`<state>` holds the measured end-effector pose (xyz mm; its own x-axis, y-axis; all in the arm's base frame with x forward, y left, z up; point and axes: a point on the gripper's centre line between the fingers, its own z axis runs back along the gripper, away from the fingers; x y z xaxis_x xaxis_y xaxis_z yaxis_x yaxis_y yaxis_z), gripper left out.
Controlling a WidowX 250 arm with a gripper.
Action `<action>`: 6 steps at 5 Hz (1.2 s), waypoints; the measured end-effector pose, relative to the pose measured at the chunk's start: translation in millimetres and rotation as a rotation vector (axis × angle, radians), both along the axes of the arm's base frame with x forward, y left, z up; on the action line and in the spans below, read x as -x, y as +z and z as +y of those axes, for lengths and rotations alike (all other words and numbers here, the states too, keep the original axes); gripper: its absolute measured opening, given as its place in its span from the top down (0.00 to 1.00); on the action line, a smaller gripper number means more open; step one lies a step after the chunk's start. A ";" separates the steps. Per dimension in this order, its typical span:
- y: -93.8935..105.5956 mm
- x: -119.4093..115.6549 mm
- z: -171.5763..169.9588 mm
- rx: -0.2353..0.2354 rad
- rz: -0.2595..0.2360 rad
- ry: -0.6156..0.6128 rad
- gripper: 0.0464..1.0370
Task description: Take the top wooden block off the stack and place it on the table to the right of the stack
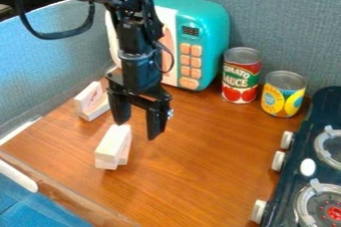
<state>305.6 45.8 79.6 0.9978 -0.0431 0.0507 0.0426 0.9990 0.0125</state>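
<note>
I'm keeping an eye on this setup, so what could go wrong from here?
The open pincer has one finger right at the far end of the near blocks; coming down there, it might knock them rather than straddle them. Those blocks look offset from each other, so a nudge could shift one. The arm also hangs in front of the toy microwave, so a careless swing back might bump it.

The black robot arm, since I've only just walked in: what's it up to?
The black robot arm has its open two-finger gripper close to the nearer pale wooden blocks, holding nothing. Farther back are other pale wooden blocks, a teal toy microwave, a red metal can and a yellow metal can.
</note>
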 end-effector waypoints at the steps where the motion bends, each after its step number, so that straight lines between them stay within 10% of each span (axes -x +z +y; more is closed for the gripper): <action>1: -9.8 1.7 -0.5 0.006 0.033 -0.002 0.04; 6: -20.8 7.4 40.5 0.010 0.126 0.355 0.04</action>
